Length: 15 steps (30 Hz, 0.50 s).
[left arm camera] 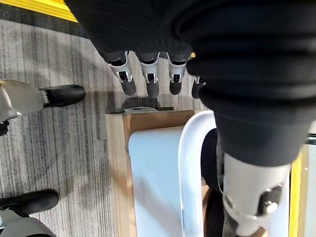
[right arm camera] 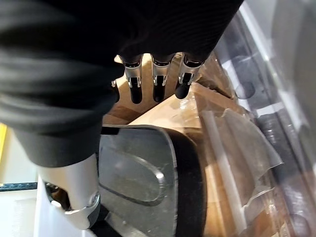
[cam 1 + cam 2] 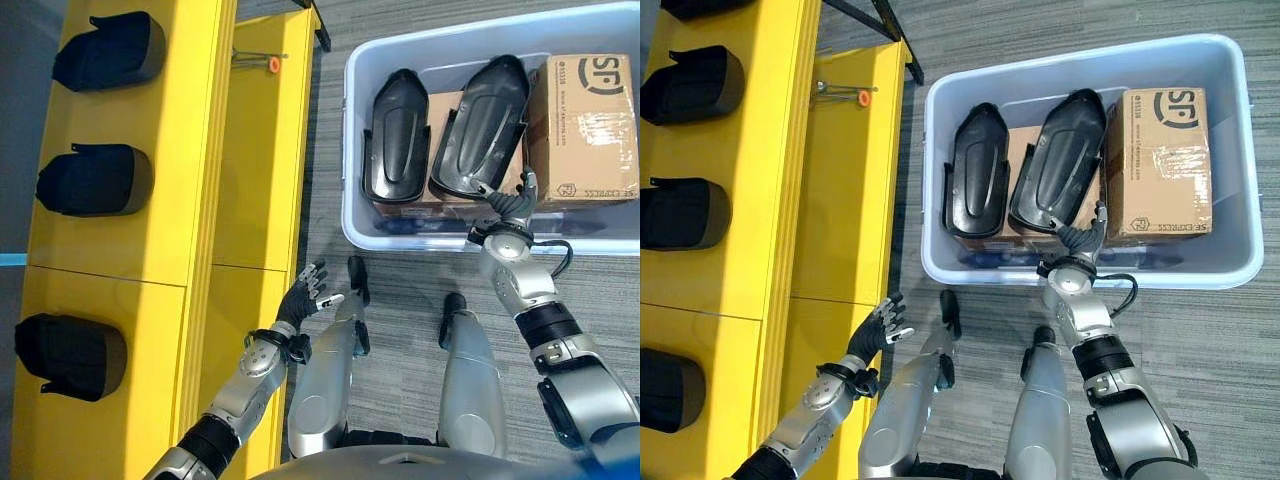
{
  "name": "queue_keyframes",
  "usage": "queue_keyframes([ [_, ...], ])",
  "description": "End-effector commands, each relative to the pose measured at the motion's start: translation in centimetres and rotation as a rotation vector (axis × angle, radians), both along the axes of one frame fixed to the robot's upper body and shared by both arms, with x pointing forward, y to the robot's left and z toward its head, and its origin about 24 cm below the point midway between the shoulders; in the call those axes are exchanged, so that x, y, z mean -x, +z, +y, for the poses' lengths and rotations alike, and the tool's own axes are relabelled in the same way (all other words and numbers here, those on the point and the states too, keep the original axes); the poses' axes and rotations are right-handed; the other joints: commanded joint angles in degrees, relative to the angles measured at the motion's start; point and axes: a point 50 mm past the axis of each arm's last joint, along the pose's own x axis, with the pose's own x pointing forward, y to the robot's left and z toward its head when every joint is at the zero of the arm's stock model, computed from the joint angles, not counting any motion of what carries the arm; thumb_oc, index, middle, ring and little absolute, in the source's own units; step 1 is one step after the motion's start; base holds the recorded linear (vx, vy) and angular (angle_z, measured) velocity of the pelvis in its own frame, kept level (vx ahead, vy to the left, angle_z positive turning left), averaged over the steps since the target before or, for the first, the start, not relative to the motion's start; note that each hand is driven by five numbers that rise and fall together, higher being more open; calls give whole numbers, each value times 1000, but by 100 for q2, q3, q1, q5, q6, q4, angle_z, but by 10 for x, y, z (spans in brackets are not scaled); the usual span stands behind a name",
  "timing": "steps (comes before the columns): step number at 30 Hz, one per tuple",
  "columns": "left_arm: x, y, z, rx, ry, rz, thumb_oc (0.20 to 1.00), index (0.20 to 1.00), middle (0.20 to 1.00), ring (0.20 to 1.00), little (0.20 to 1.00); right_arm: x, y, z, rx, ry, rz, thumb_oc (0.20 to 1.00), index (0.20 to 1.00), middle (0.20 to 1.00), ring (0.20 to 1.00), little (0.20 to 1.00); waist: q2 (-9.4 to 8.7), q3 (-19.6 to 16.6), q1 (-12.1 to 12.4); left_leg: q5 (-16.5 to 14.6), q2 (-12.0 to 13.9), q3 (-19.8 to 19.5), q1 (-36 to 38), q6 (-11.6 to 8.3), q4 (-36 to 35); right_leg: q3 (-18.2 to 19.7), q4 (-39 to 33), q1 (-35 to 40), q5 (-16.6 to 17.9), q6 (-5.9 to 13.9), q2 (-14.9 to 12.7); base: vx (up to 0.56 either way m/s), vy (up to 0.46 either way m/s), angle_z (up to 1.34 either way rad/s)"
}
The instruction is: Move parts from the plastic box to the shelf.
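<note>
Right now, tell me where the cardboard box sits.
The cardboard box stands inside the plastic box, at its right end, beside the two black parts.

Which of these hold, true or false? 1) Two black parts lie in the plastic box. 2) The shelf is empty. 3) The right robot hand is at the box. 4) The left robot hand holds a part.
1) True: two black parts lie in the plastic box.
2) False: the yellow shelf already carries black parts.
3) True: the right robot hand is over the near part.
4) False: the left robot hand is open and empty beside the shelf.
</note>
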Motion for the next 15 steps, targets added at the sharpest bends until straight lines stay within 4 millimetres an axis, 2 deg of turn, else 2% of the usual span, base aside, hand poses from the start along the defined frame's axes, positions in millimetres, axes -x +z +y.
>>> queue_keyframes([
  [1, -7, 19, 1, 31, 9, -98, 1000, 1000, 1000, 1000, 1000, -13, 52, -4, 51, -17, -193, 1000, 1000, 1000, 1000, 1000, 17, 160, 67, -947, -188, -259, 111, 46, 613, -235, -1044, 209, 933, -116, 80, 0, 0, 0],
  [12, -8, 24, 12, 2, 10, -132, 1000, 1000, 1000, 1000, 1000, -23, 81, -34, 17, -145, -256, 1000, 1000, 1000, 1000, 1000, 52, 160, 281, -994, -289, -318, -570, 117, 932, -150, -871, -337, 961, -111, 120, 6, 22, 3],
  [15, -8, 24, 12, 3, 9, -132, 1000, 1000, 1000, 1000, 1000, -24, 85, -37, 12, -163, -261, 1000, 1000, 1000, 1000, 1000, 48, 160, 303, -1012, -301, -316, -628, 137, 963, -144, -854, -386, 967, -110, 120, 13, 24, 1],
])
